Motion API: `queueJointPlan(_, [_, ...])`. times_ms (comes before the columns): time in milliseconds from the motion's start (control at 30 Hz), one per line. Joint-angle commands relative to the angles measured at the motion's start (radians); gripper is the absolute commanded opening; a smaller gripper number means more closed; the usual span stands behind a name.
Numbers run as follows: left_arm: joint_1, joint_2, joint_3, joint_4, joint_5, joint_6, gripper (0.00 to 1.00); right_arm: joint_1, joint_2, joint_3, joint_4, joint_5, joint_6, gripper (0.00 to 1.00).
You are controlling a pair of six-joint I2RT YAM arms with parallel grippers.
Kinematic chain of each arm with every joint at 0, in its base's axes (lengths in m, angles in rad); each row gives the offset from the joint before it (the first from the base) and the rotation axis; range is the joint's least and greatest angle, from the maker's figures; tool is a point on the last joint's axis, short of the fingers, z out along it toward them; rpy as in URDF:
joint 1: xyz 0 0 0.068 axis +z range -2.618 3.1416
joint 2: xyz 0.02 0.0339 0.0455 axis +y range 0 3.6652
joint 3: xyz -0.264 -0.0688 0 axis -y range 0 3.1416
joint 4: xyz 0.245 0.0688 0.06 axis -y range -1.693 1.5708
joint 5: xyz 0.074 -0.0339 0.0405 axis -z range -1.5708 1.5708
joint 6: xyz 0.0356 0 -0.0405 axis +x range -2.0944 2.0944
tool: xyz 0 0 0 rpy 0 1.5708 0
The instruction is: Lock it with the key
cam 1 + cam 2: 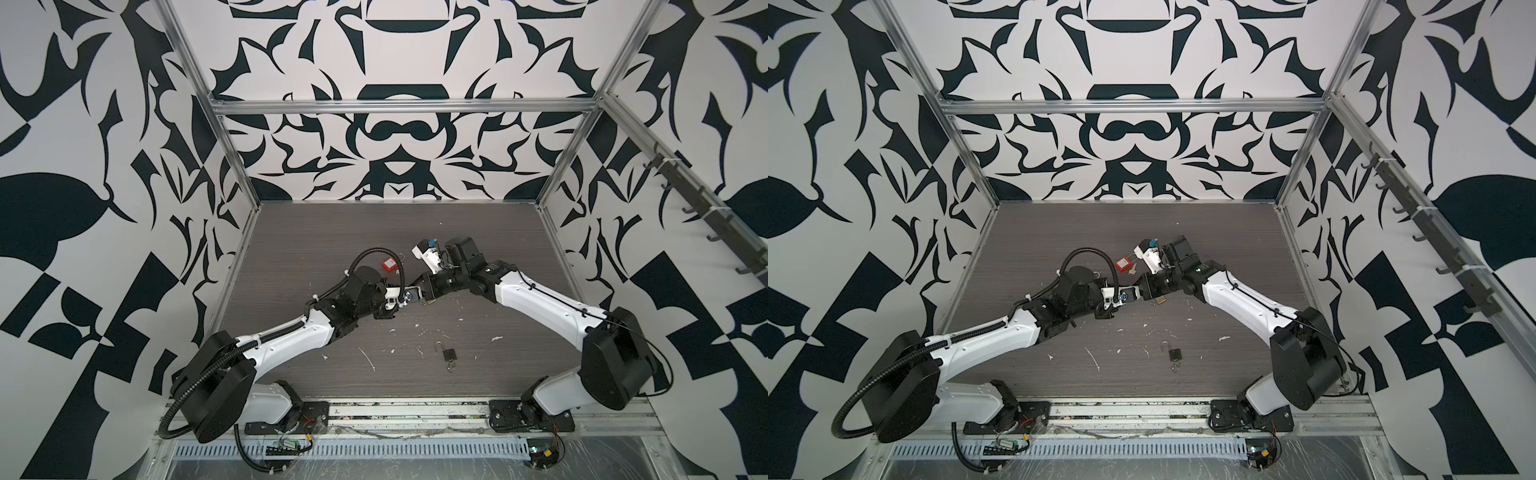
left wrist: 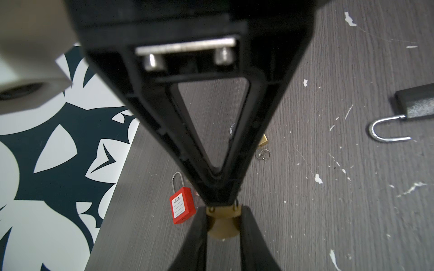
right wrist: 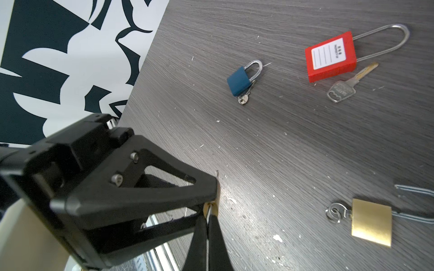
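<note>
Mid-table, between my two grippers: the brass padlock (image 2: 223, 225). My left gripper (image 2: 223, 212) has it pinched across the body, with fingers (image 2: 199, 234) flat on both sides. The right wrist view shows it edge-on at that gripper's tip, and it looks clear of the tabletop.

My right gripper (image 3: 207, 212) comes in from the opposite side, nose to nose with the left. Its jaws are fully clenched on a thin silver piece (image 3: 207, 217) at the lock's end. I can't tell whether that piece is the key or the shackle. Both top views show the two arms meeting near the middle of the table (image 1: 332, 232).

Around it, working outward:
- A second brass padlock (image 3: 371, 225) lies flat on the table near my right gripper. It has a long shackle, and a key with rings (image 3: 333, 214) sits in its base.
- The red padlock (image 3: 331, 57) lies farther back, label up, also with a long shackle. A loose key (image 3: 345, 86) lies just beside it.
- The blue padlock (image 3: 239, 81) sits apart from the red one, shackle closed and a small key beside it.
- The black padlock (image 2: 415, 103) lies toward the front of the table, well apart from the rest. Its shackle is swung open and a key (image 1: 451, 368) hangs from its base.

White flecks (image 1: 370, 359) are scattered over the dark wood-grain surface.
</note>
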Motion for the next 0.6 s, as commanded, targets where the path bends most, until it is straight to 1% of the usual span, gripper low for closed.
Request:
queueJointPlan(0, [-0.025,-0.019,0.043,0.181,0.092,-0.014,0.0,0.034,0.017,0.015,0.018,-0.06,-0.001,0.0])
queueJointPlan(367, [-0.025,-0.049,0.095,0.178,0.151,-0.105,0.0,0.046,0.047,-0.023,0.054,-0.051,0.001,0.0])
queueJointPlan(567, [-0.026,-0.089,0.121,0.197,0.168,-0.112,0.0,0.048,0.076,-0.044,0.092,-0.053,0.022,0.0])
